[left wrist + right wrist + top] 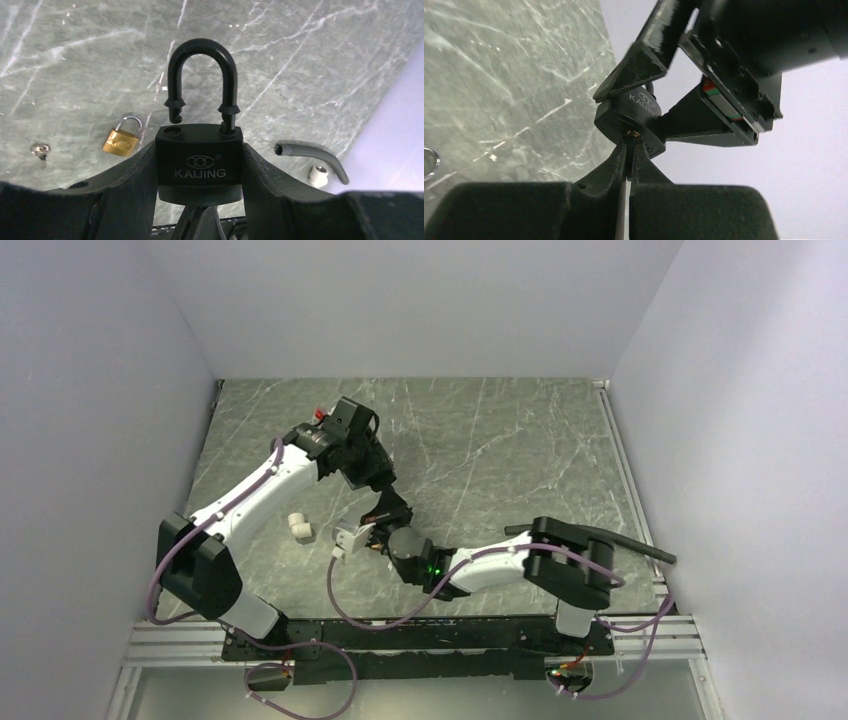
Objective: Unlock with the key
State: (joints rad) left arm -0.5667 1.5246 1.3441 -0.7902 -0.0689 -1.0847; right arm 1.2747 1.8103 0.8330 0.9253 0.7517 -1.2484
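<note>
My left gripper [200,150] is shut on the black padlock [199,167], marked KAIJING, and holds it by its sides above the table. The black shackle [201,52] is raised, and its left leg is out of its hole. My right gripper [630,142] is shut on the key [630,146] and presses up against the keyhole in the padlock's [631,117] underside. The key is almost wholly hidden between the fingers. In the top view the two grippers meet mid-table, the left [385,500] above the right [385,528].
A brass padlock [121,140] lies on the marble table [75,75], with a small bunch of keys [40,150] to its left. A grey bent tube [312,155] and a white cylinder [318,174] lie to the right. Two white cylinders [300,528] lie near the left arm.
</note>
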